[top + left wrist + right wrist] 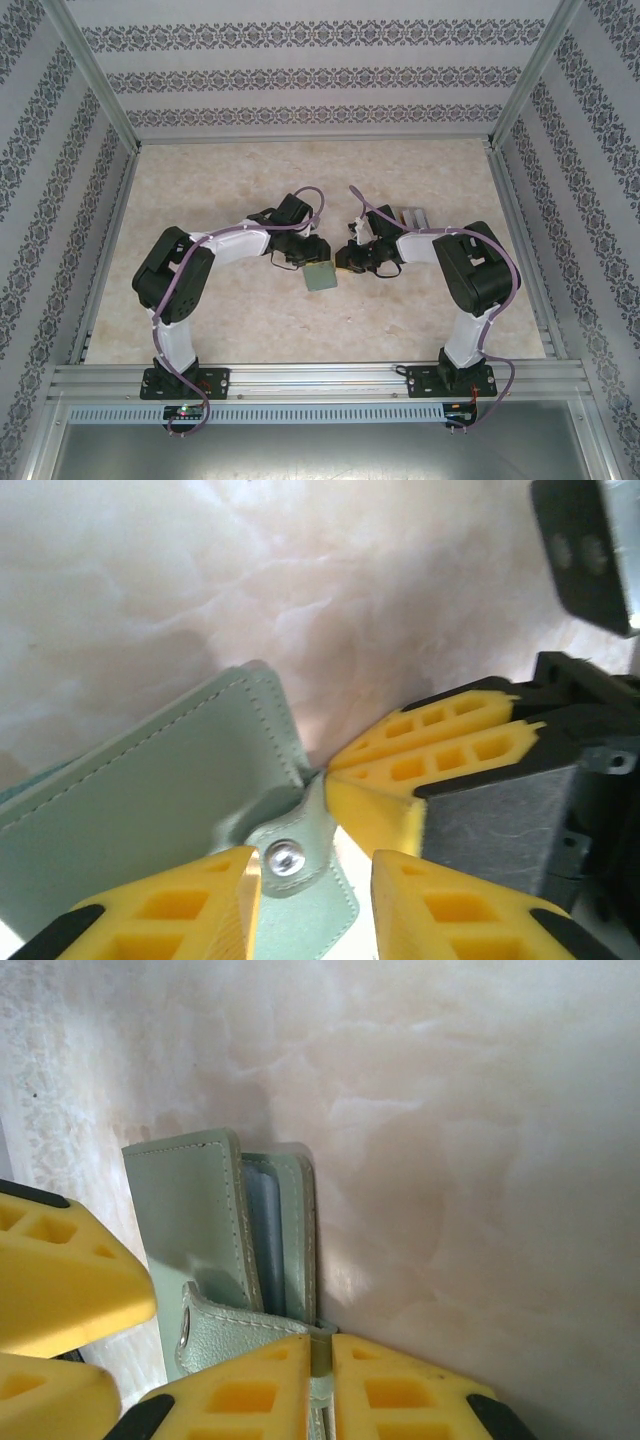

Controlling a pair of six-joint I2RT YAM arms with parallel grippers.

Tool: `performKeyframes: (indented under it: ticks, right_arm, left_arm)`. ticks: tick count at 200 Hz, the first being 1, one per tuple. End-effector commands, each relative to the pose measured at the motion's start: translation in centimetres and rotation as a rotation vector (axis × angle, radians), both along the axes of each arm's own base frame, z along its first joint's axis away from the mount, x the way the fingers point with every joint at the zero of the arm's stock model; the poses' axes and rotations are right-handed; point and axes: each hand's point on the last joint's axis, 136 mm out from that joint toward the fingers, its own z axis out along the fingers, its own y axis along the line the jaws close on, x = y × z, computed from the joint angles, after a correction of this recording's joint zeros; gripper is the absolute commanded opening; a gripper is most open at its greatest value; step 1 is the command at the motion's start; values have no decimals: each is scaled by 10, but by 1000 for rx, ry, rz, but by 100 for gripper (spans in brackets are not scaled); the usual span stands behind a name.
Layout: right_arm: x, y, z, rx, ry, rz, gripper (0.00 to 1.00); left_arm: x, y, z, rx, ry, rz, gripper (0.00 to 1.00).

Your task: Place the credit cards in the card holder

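The card holder, a sage-green wallet, is between my two grippers at the table's middle. My right gripper is shut on a thin green edge of the card holder, beside its snap tab. A grey-blue plastic sleeve shows between the wallet's leaves. My left gripper is open, and the snap tab lies between its fingers, against the left one and apart from the right one. In the left wrist view the right gripper's fingers pinch the wallet's corner.
A clear slotted rack stands just behind the right gripper. The marble-patterned tabletop is fenced by an aluminium frame and patterned walls. The left gripper sits close to the right one.
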Motion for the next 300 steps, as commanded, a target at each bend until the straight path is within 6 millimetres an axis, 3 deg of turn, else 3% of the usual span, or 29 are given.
performKeyframes:
  ticks: [1,27,82,139,210,249,273,300]
  right_arm:
    - [2,1,-11,-9,-13,3,18]
    - [2,2,-12,-8,-7,6,18]
    - [3,-1,-11,-12,-17,-3,18]
    - [2,0,-10,-4,-14,0,18]
    - [3,3,-10,3,-19,8,18]
    - [3,3,-11,1,-15,6,17]
    - [3,3,-12,2,-8,6,17]
    - [3,3,-13,-1,-7,8,17]
  left_arm:
    - [2,-11,9,-72,-13,13,31]
    - [-1,-10,3,-72,8,22,29]
    - [-4,21,2,93,-14,81,38]
    - [-6,3,-18,55,73,35,36]
    - [-7,-15,-8,-26,84,1,31]
    - [-4,-7,1,13,45,8,24]
    - [-5,2,2,63,31,9,35]
    - [-5,5,1,75,30,12,35]
